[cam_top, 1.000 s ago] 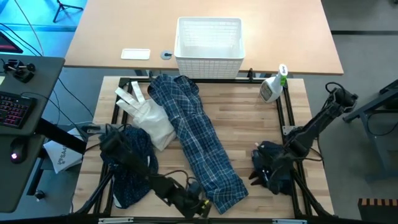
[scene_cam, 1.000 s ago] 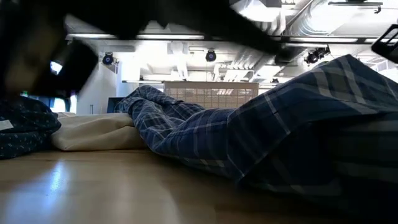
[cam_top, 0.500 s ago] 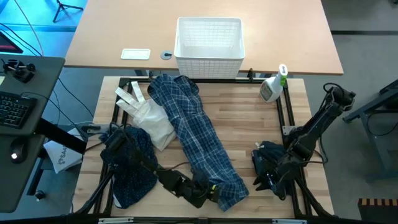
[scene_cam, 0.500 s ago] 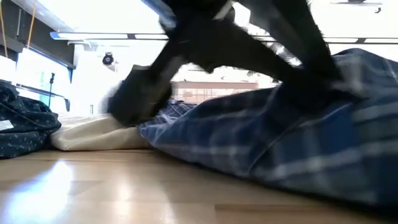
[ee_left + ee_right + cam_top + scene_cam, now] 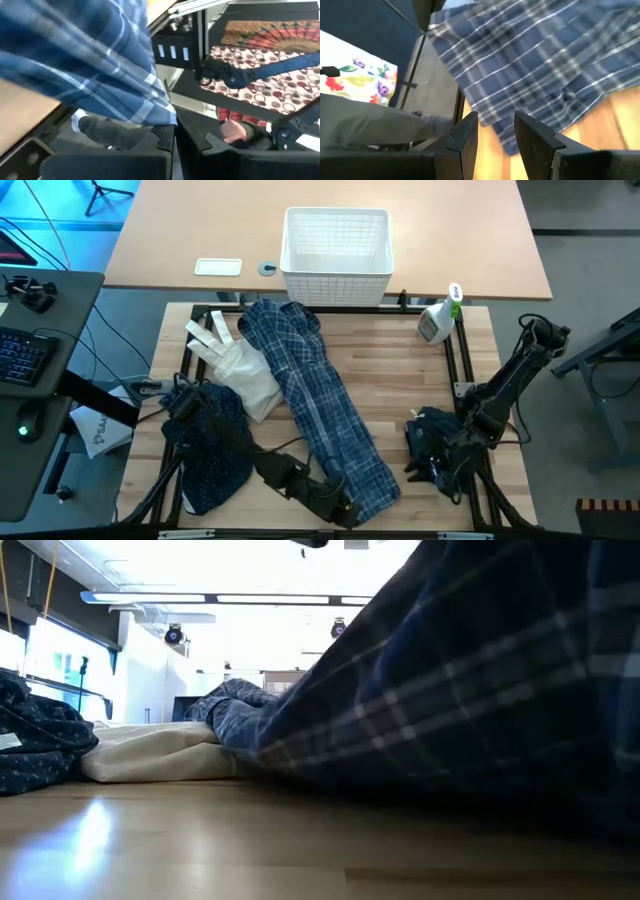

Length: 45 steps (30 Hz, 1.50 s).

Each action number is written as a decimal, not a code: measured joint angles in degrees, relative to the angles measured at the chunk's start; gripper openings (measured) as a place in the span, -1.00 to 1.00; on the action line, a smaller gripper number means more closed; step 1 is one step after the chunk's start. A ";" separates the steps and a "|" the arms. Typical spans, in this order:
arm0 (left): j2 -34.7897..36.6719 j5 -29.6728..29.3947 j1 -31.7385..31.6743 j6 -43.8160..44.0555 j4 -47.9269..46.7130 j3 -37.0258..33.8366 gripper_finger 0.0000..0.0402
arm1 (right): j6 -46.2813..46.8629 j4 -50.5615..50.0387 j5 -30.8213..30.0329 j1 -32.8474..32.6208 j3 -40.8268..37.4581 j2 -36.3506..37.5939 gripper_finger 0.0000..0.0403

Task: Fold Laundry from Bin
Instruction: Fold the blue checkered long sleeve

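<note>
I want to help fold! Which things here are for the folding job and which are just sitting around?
For the job:
plaid trousers, pinched at their near end by the left gripper
dotted navy shirt
plain dark navy piece, by the right gripper
white bin

Just lying about:
cream cloth bag
spray bottle

Plaid trousers (image 5: 320,415) lengthwise before bin (image 5: 336,242)
</note>
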State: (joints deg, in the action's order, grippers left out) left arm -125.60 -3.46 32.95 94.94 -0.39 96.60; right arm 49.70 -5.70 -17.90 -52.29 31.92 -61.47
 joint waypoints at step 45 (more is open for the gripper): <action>1.79 -15.86 3.20 14.08 -16.86 -3.47 -0.24 | 10.42 7.73 27.55 18.97 0.02 -22.97 0.35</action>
State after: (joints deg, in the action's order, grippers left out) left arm -123.81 -19.31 36.16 109.03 -17.24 93.12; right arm 60.12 2.03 9.65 -33.32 31.94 -84.44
